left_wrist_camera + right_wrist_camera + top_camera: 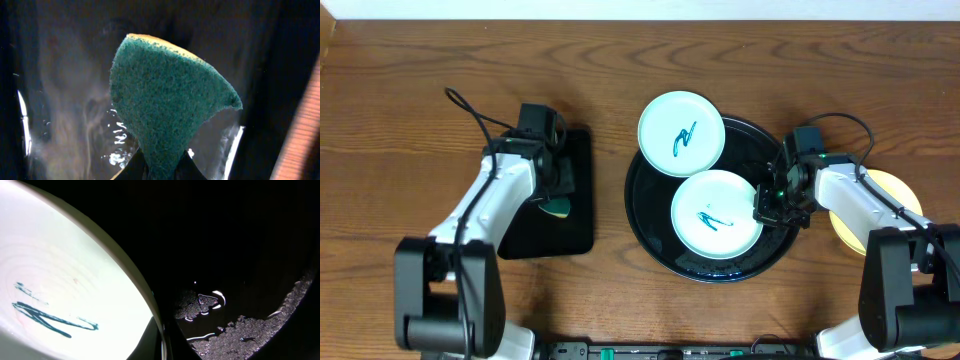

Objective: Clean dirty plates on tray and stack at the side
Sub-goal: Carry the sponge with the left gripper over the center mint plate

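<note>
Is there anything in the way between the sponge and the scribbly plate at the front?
Nothing visible blocks it. Between the sponge in the left gripper, over the small tray, and the front plate lie only bare table and the low rim of the round tray. The back plate sits off to one side.

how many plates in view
3: near white plate inside the black tray; far white plate overhanging its top rim; yellow plate right of the tray, partly under an arm.
</note>
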